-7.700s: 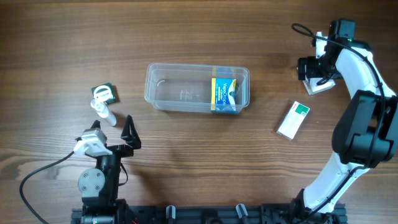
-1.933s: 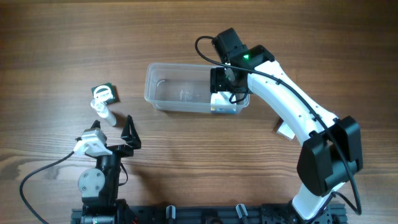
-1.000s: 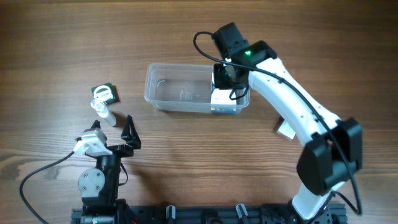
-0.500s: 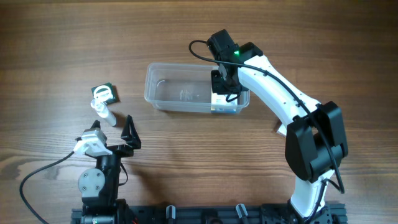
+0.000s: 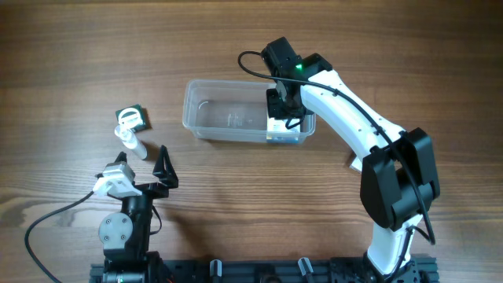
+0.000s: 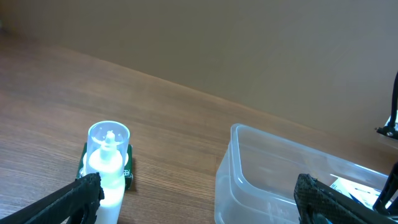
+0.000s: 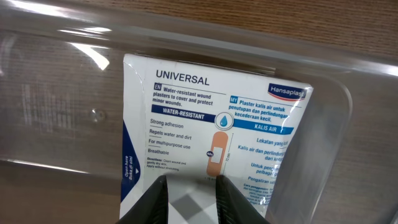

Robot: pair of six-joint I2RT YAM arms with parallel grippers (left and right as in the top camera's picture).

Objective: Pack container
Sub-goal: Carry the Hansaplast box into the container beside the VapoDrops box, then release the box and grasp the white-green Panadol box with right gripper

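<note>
The container is a clear rectangular tub in the middle of the table, also seen in the left wrist view. My right gripper reaches into its right end, part open above a white plaster box printed "UNIVERSAL". The box is beneath both fingers and lies against the tub's wall. A blue box edge shows beneath it. My left gripper rests open at the front left, holding nothing.
A white bottle with a clear cap lies beside a small green box left of the tub; both show in the left wrist view. A white-and-green box lies at right, partly hidden under the right arm.
The right arm has brought the white box from the far right of the table into the tub's right end. Over the last half second it holds still. The left arm has not moved.
</note>
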